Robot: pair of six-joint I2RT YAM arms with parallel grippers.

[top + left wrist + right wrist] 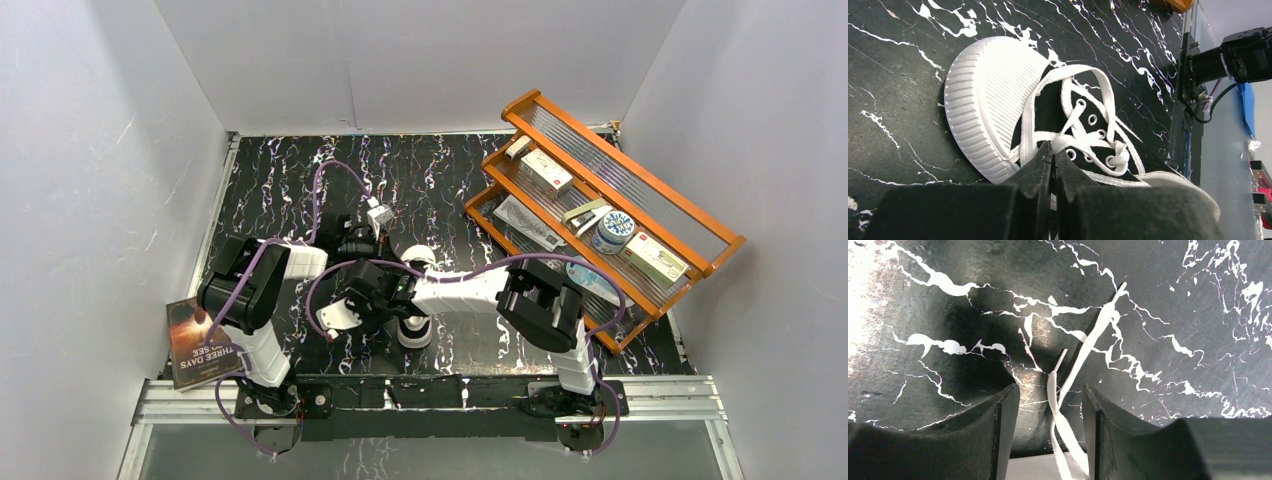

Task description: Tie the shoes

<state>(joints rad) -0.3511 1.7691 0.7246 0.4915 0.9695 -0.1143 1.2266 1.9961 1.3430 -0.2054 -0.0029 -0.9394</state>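
The shoe point(998, 100) is a black sneaker with a white ribbed toe cap and white laces point(1083, 142), which cross at a small knot point(1120, 157). In the top view it point(416, 330) lies mid-table, mostly under the right forearm. My left gripper point(1053, 149) is over the eyelets, its jaws pressed together on a lace strand by the tongue. My right gripper point(1050, 390) is open just above the table. Two loose lace strands point(1068, 375) run between its fingers without touching them, and their tips lie on the black marbled top. In the top view it point(352, 300) is left of the shoe.
An orange wooden rack point(600, 210) holding boxes and a tin stands at the right. A book point(195, 345) lies at the near left edge. White walls enclose the table on three sides. The metal rail with the arm bases point(430, 395) runs along the near edge.
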